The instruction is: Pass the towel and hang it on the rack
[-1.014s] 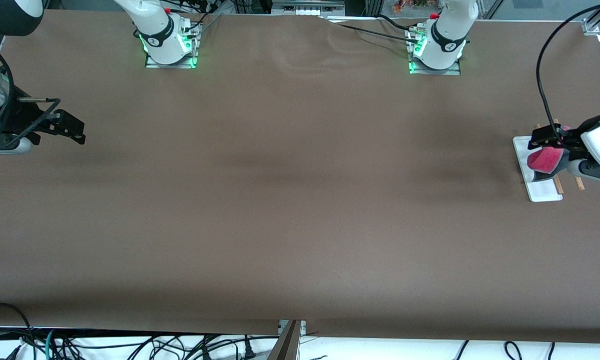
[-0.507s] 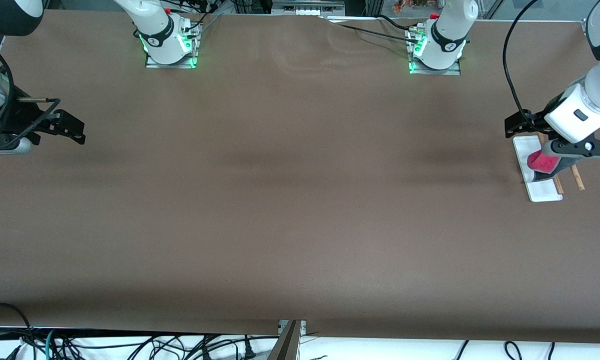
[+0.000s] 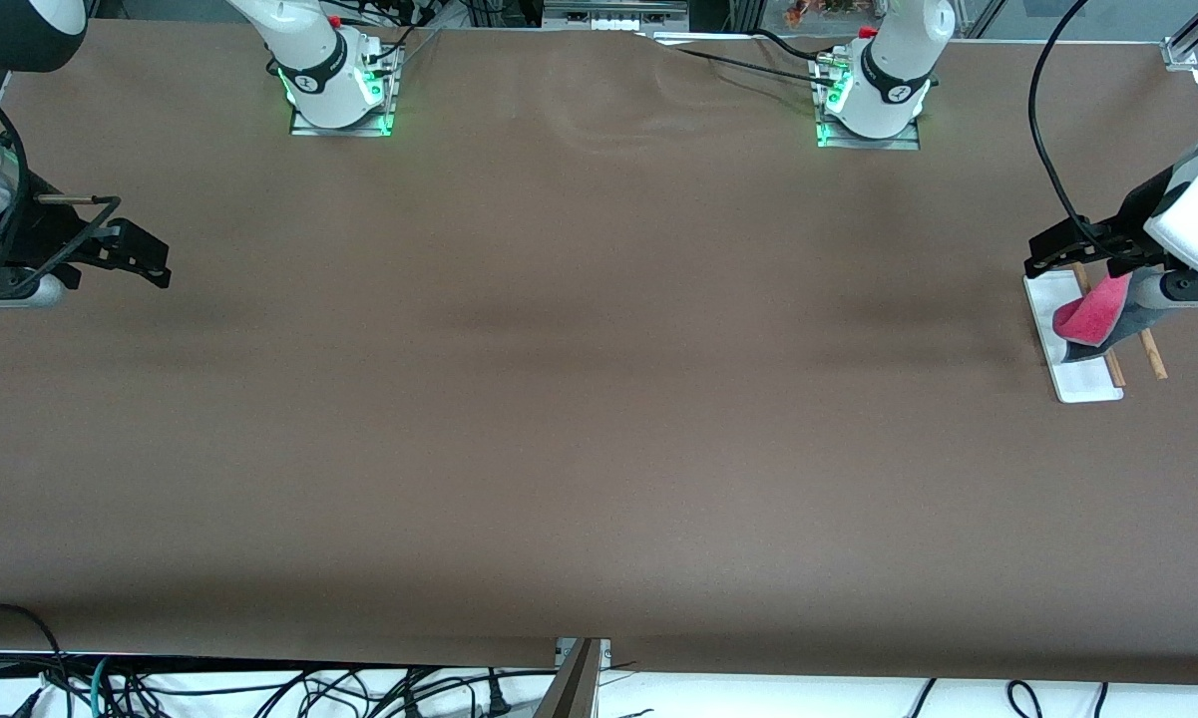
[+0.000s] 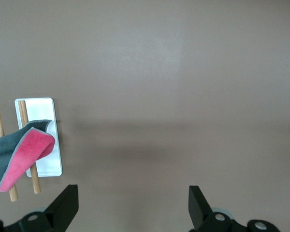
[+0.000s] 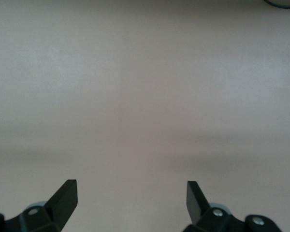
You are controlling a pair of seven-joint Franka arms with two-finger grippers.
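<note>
Towel [image 3: 1089, 317] draped over rack [image 3: 1069, 380] rods at left arm's tabletop [image 3: 599, 399] end, left gripper [image 3: 1057, 254] above rack, jaws open, empty, right gripper [image 3: 135, 261] waiting over its own end, jaws open

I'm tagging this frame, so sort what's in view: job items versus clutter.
Job:
- towel, draped over the rack's rods
- rack, at the left arm's end of the table
- left claw, open, above the table beside the rack
- right claw, open, waiting over the table's other end

Clutter:
- two idle white arms, at the table's far edge
- cables, beyond the near edge
</note>
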